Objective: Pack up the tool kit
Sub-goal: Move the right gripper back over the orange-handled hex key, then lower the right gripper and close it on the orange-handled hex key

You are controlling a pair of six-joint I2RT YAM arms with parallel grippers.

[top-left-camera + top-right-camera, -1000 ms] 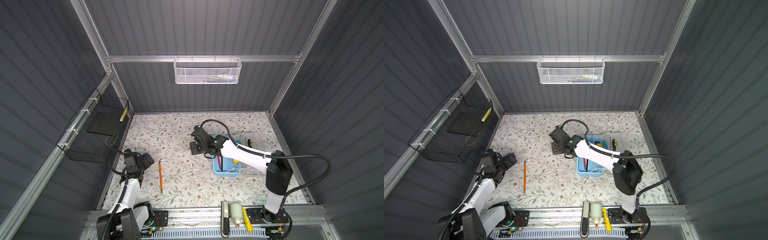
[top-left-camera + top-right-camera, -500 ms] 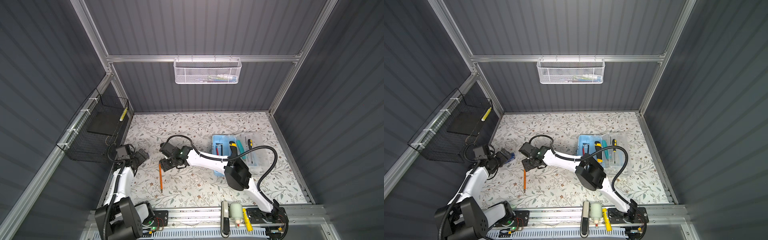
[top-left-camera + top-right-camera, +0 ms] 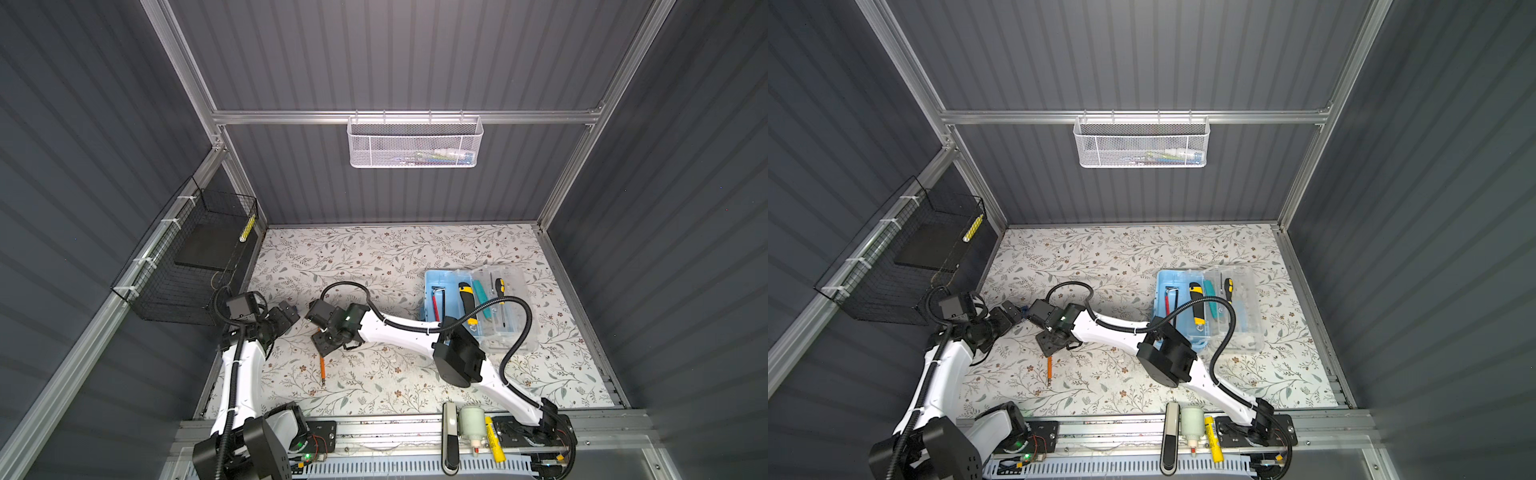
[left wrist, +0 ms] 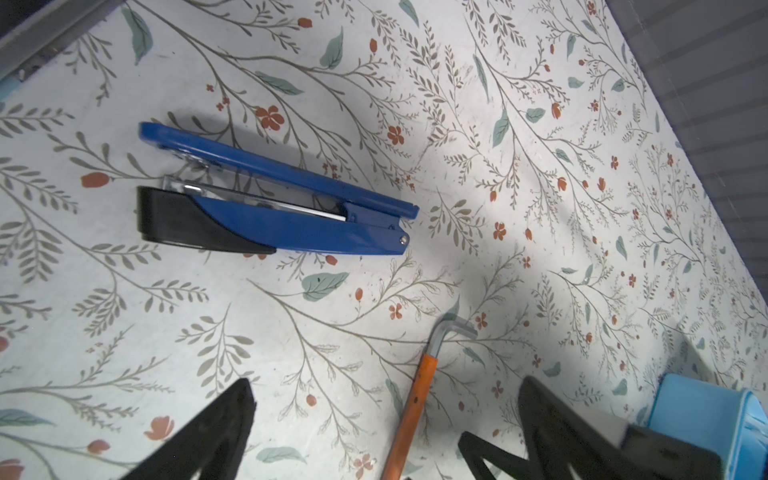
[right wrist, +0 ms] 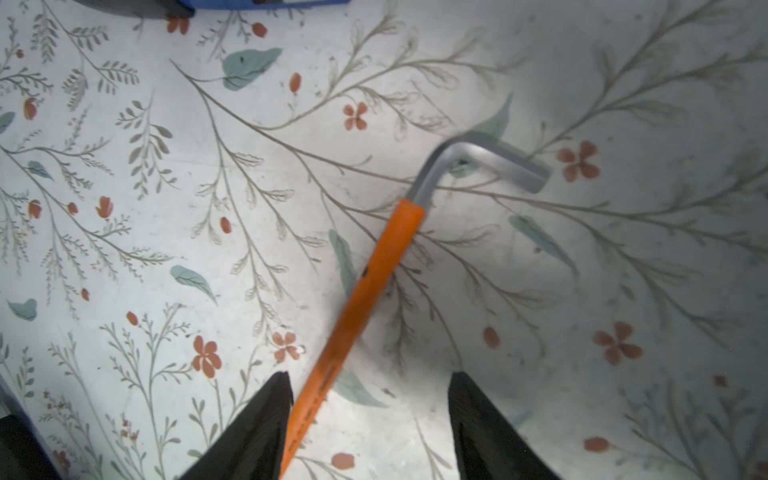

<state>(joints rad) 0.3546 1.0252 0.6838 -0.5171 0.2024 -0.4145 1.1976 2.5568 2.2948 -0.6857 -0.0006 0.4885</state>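
Right gripper (image 5: 369, 374) straddles the orange-sleeved steel hex key (image 5: 374, 270).
Its fingers stand part open astride the shaft, not closed on it; the left gripper (image 4: 386, 382), beside the key, gapes wide and empty; in both top views the light-blue plastic tool kit (image 3: 432, 278) lies open, well right of the key.

1. Hex key (image 3: 322, 370): the bent end was tucked under the right gripper (image 3: 323, 350) in both top views.
2. Stapler (image 5: 257, 3) got chopped off by the right wrist frame's edge.
3. Stuff inside the white mesh basket (image 3: 374, 141) was too small to make out.
4. Tool kit (image 4: 706, 424) was just a cropped corner in the left wrist view.
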